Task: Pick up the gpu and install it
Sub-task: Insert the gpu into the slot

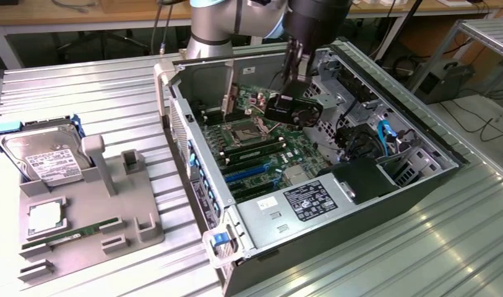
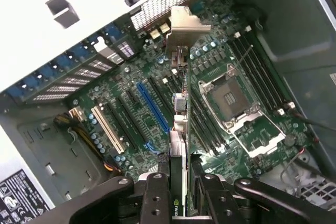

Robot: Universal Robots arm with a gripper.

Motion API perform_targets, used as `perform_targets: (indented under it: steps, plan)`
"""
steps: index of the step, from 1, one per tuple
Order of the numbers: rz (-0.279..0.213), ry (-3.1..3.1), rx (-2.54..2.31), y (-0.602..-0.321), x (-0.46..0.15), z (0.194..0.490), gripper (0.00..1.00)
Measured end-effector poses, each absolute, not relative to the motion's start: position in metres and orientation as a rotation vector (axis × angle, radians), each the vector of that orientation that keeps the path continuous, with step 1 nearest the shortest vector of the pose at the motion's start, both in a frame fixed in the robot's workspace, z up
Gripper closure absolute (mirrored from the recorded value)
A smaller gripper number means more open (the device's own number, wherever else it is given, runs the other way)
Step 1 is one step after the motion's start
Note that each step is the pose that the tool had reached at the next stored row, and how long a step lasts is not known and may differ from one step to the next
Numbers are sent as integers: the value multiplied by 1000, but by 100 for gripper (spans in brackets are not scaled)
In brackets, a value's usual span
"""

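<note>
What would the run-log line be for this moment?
phase: carry | gripper: shut on gpu | position: above motherboard inside open computer case | gpu seated: no

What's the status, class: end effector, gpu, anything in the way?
End effector shut on gpu. Gpu edge-on above motherboard, inside case. Nothing in the way.

The robot arm [image 1: 226, 25] reaches down into the open computer case [image 1: 317, 167] on the ribbed metal table [image 1: 94, 105]. Its claw [image 1: 291, 93] holds the gpu [image 1: 291, 110], fan shroud outward, above the green motherboard [image 1: 260, 148]. At the exterior view's left a grey fixture [image 1: 90, 210] carries a silver hard drive [image 1: 45, 158], a processor [image 1: 45, 218] and a memory stick [image 1: 82, 234]
</note>
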State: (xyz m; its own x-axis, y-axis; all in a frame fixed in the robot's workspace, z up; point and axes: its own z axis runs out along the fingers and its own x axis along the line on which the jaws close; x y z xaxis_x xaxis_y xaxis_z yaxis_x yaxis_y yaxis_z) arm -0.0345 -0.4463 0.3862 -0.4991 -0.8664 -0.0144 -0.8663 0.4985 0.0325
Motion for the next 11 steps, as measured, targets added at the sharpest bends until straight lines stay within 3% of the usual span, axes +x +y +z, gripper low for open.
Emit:
perform_targets:
  steps: [11]
  plan:
    - [-54, -2465, 1932, -446, -34, 379, 74]
